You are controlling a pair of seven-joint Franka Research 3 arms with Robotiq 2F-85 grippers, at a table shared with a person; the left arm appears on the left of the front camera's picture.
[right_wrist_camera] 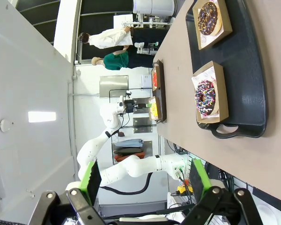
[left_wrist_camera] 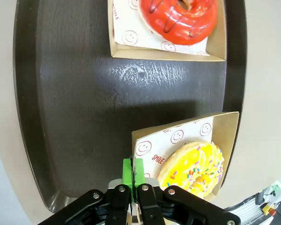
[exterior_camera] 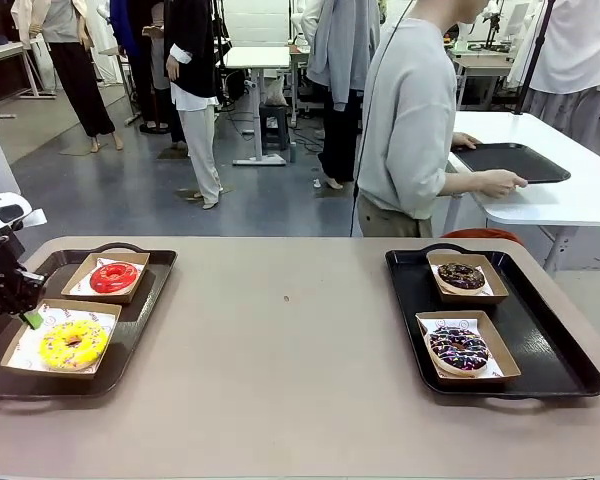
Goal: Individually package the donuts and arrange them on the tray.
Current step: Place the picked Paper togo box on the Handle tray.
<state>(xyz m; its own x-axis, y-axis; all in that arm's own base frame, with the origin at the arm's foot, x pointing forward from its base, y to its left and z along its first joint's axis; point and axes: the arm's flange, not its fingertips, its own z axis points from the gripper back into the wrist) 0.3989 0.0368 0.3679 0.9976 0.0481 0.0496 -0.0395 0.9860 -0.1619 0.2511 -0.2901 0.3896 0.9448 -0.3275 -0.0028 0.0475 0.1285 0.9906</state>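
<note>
I see the tan desk [exterior_camera: 290, 360] carrying two dark trays lying directly on it. The left tray [exterior_camera: 140, 320] sits near my left edge. The right tray [exterior_camera: 550, 340] sits well apart, opposite.

This is a robotics lab set up in a large open workroom. A beige counter [exterior_camera: 300, 330] carries two dark serving trays [exterior_camera: 140, 300] of boxed donuts [exterior_camera: 113, 277], staged like a test rig, not a shop display. Beyond it the floor [exterior_camera: 110, 190] is grey and bare, with white work tables [exterior_camera: 570, 190] standing apart and several people on their feet among them. A white robot arm [right_wrist_camera: 131, 166] with cables trailing from it is mounted beside the counter, under white walls and a ceiling light panel [right_wrist_camera: 42, 116].
</note>
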